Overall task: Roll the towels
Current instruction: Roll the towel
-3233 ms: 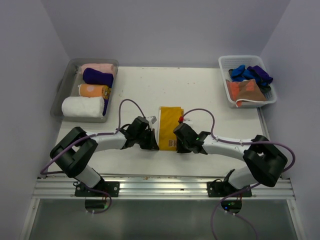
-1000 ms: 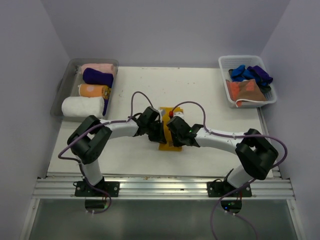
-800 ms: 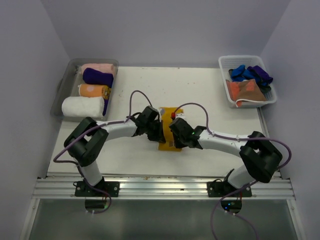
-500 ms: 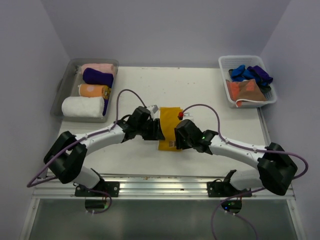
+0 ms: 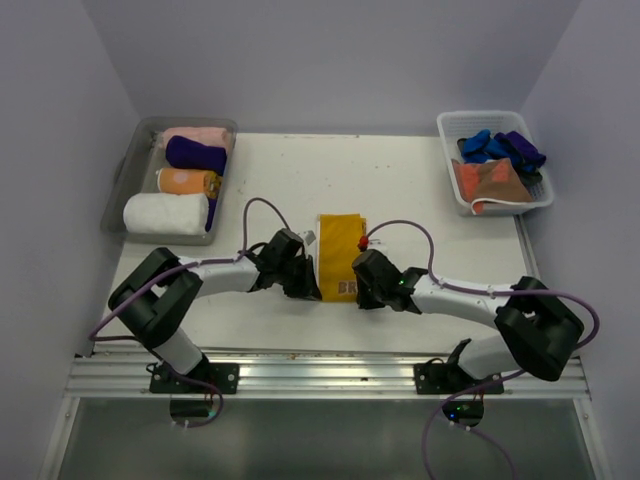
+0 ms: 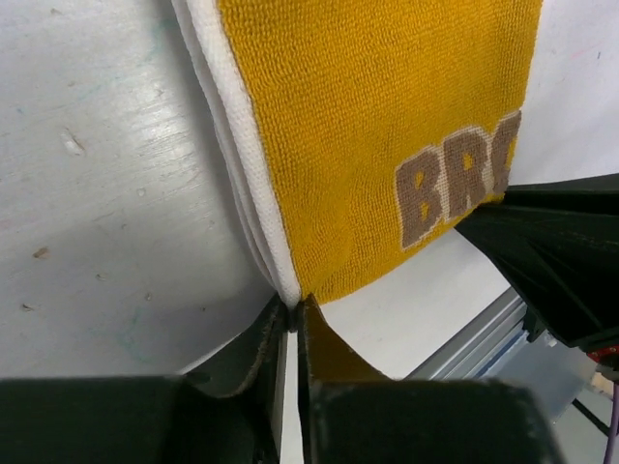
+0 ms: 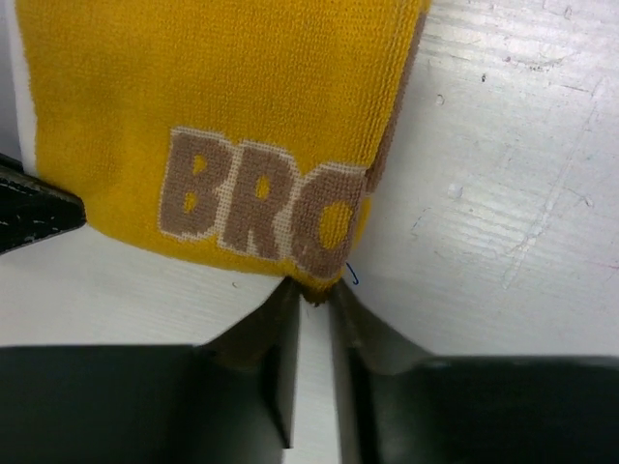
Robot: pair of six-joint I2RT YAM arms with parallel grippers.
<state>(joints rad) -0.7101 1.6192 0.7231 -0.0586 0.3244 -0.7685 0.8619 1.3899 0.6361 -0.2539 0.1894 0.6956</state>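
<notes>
At mustard towel corners, left gripper and right gripper seemingly pinch.

towel mid table, tray L, basket R

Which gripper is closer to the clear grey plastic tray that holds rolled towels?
Left. The left gripper is at the near left corner of the mustard yellow cloth towel, right of the clear grey plastic tray; the right gripper is at its near right corner, farther off.
</notes>
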